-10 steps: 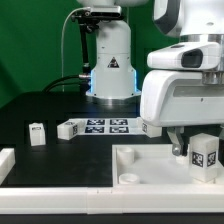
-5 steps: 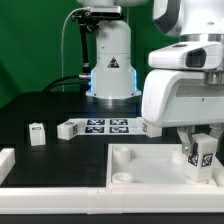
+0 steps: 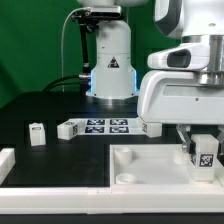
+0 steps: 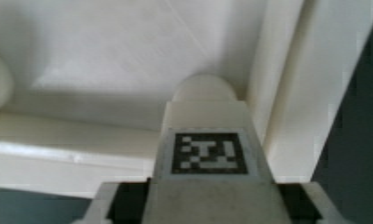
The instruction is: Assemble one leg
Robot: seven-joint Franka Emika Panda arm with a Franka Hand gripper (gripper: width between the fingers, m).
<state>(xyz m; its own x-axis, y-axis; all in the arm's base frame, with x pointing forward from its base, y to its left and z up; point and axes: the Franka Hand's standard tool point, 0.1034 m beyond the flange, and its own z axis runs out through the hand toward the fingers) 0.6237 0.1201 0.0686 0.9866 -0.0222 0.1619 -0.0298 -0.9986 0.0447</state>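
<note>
My gripper (image 3: 203,152) is shut on a stubby white leg (image 3: 205,157) with a black-and-white tag on its side. It holds the leg upright over the corner of the white square panel (image 3: 150,163) at the exterior view's right. In the wrist view the leg (image 4: 211,130) runs out from between my fingers, its tag facing the camera, its tip above the panel (image 4: 112,70) near the raised rim. Whether the leg touches the panel I cannot tell. Another small white leg (image 3: 37,133) stands on the dark table at the exterior view's left.
The marker board (image 3: 100,127) lies on the table in front of the robot base (image 3: 111,75). A white rail (image 3: 50,203) runs along the front edge, with a white block (image 3: 5,160) at the far left. The panel has a round corner hole (image 3: 129,178).
My gripper has closed on the leg.
</note>
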